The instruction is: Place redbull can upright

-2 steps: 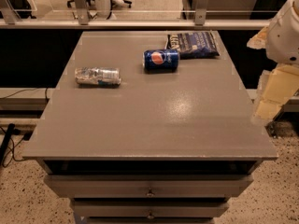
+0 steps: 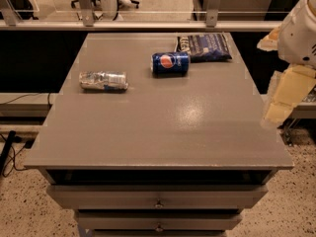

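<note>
The redbull can (image 2: 103, 80), slim and silver-and-blue, lies on its side on the left part of the grey table top (image 2: 163, 127), its long axis running left to right. My gripper (image 2: 285, 97), cream-coloured under a white arm, hangs at the table's right edge, far to the right of the can and not touching anything. Nothing shows in the gripper.
A dark blue Pepsi can (image 2: 170, 63) lies on its side at the back middle. A dark blue snack bag (image 2: 205, 46) lies just behind and right of it. A metal rail (image 2: 148, 24) runs behind the table. Drawers (image 2: 158, 197) sit under the front edge.
</note>
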You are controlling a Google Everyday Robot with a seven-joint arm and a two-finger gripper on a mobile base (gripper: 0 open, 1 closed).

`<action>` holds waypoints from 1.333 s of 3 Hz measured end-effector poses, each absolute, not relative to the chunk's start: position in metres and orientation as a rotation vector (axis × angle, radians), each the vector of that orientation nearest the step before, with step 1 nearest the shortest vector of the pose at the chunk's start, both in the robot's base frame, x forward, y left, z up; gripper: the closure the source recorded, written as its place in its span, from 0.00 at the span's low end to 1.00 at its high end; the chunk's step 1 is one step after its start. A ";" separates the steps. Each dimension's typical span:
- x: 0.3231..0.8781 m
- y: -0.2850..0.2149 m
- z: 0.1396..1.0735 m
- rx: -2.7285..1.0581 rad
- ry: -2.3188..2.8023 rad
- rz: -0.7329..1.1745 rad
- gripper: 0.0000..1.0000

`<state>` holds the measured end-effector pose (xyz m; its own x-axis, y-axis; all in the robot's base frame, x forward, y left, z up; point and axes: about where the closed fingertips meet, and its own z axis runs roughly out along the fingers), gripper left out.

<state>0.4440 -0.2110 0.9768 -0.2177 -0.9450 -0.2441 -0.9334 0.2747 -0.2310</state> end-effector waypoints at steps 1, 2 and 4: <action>0.463 -0.178 0.976 -1.722 2.189 0.001 0.00; 0.487 -0.123 0.978 -1.734 2.158 0.049 0.00; 0.511 -0.050 1.000 -1.718 2.110 0.091 0.00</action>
